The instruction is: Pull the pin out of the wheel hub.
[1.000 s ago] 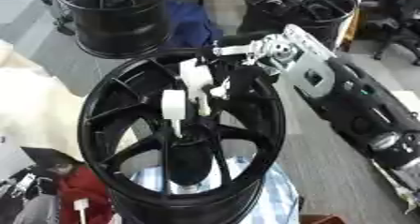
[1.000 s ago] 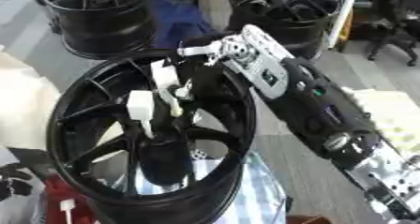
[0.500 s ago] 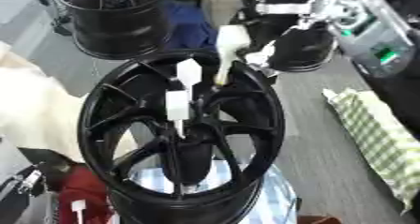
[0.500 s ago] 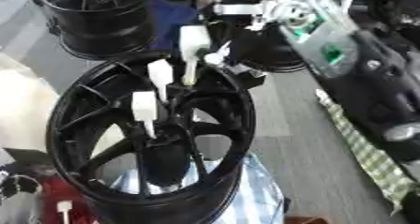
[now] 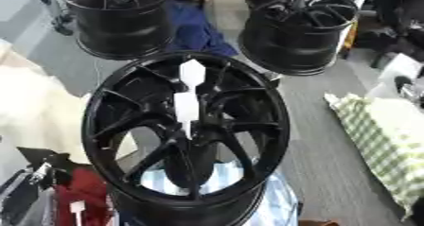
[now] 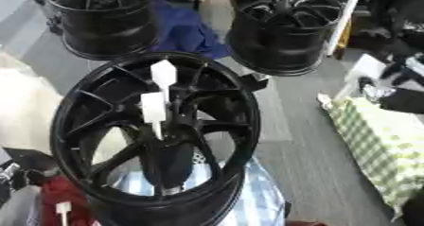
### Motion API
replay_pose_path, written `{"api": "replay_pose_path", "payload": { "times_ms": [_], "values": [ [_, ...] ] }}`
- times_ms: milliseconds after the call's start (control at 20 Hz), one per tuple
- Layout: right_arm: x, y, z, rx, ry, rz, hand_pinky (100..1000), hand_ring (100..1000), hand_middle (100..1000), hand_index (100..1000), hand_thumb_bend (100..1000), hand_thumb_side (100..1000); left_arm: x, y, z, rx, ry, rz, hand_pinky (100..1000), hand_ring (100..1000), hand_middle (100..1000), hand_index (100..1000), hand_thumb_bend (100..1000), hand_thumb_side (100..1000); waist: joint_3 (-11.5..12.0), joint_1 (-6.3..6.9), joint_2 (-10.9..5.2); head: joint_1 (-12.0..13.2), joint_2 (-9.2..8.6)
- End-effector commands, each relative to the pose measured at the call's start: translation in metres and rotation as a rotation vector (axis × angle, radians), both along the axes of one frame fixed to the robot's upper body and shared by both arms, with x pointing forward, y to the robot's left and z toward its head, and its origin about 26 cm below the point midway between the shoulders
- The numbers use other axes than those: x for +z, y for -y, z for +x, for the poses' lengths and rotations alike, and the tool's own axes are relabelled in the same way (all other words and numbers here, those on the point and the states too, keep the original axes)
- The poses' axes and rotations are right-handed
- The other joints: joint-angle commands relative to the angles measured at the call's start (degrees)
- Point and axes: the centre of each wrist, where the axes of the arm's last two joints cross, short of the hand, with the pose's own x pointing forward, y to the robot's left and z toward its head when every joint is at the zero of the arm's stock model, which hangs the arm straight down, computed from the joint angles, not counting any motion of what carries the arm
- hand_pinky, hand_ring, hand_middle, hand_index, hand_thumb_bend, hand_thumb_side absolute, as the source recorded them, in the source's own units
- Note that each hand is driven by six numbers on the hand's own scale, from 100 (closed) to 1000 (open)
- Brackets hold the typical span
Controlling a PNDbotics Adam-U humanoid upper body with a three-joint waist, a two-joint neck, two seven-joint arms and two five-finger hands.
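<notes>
A black multi-spoke wheel hub [image 5: 108,107] stands in the middle, its open face turned up toward me. Two white pins stick up from its centre: the taller, pointed one [image 5: 192,73] at the back and a flat-topped one [image 5: 186,108] just in front of it. My left hand shows at the lower left edge. A dark shape with pale parts [image 6: 396,93] at the right edge may be part of my right arm; I cannot tell.
Two more black wheels [image 5: 120,17] [image 5: 302,24] stand behind, with a blue cloth [image 5: 195,33] between them. A green checked cloth [image 5: 381,140] lies at the right and pale fabric [image 5: 33,111] at the left. Red and black items [image 5: 75,196] sit at the lower left.
My right hand lifted a white pin up and to the right out of the hub, then left the view. Three pins stood in the hub; two remain.
</notes>
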Motion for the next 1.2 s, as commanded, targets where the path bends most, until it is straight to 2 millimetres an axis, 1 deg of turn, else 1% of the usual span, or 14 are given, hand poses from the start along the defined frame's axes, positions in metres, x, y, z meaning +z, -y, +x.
{"api": "replay_pose_path", "payload": {
  "times_ms": [50, 150, 250, 300, 400, 700, 850, 1000, 1200],
  "values": [
    [-0.049, 0.015, -0.019, -0.226, 0.066, 0.096, 678, 766, 866, 944, 107, 619, 0.015, -0.011, 0.004, 0.016, 0.035, 0.028, 655, 613, 608, 832, 100, 743, 0.0, -0.06, -0.08, 0.2, -0.09],
    [-0.082, 0.012, -0.035, -0.332, 0.098, 0.189, 656, 749, 842, 933, 100, 625, 0.016, -0.011, 0.004, 0.018, 0.039, 0.026, 655, 613, 609, 831, 100, 743, 0.1, -0.07, 0.09, 0.3, -0.09],
    [-0.107, 0.003, -0.048, -0.401, 0.138, 0.251, 632, 711, 763, 916, 100, 616, 0.017, -0.012, 0.005, 0.02, 0.044, 0.025, 654, 613, 609, 831, 100, 742, 0.3, -0.07, 0.24, 0.3, -0.09],
    [-0.117, -0.003, -0.054, -0.425, 0.156, 0.277, 621, 688, 722, 910, 100, 604, 0.018, -0.012, 0.005, 0.021, 0.046, 0.025, 654, 613, 609, 831, 100, 742, 0.3, -0.06, 0.31, 0.3, -0.09],
    [-0.132, -0.018, -0.061, -0.456, 0.198, 0.333, 603, 659, 674, 895, 100, 592, 0.019, -0.012, 0.006, 0.023, 0.05, 0.026, 654, 613, 609, 831, 100, 742, 0.3, -0.05, 0.43, 0.3, -0.09],
    [-0.161, -0.073, -0.07, -0.492, 0.304, 0.516, 564, 598, 590, 849, 100, 567, 0.02, -0.014, 0.006, 0.026, 0.056, 0.03, 654, 613, 609, 831, 100, 740, 0.3, -0.02, 0.76, -0.3, -0.09],
    [-0.177, -0.097, -0.071, -0.518, 0.319, 0.595, 558, 587, 576, 834, 100, 569, 0.019, -0.014, 0.007, 0.026, 0.057, 0.029, 653, 613, 609, 831, 100, 740, 0.4, 0.06, 0.95, -0.5, -0.09],
    [-0.189, -0.109, -0.072, -0.537, 0.325, 0.635, 550, 575, 561, 819, 100, 567, 0.019, -0.014, 0.007, 0.026, 0.058, 0.029, 653, 613, 609, 831, 100, 739, 0.3, 0.09, 1.03, -0.7, -0.09],
    [-0.194, -0.11, -0.072, -0.559, 0.343, 0.654, 551, 573, 558, 815, 100, 568, 0.019, -0.014, 0.008, 0.022, 0.06, 0.029, 653, 614, 609, 831, 100, 739, 0.5, 0.19, 1.06, -1.2, -0.09]
  ]
}}
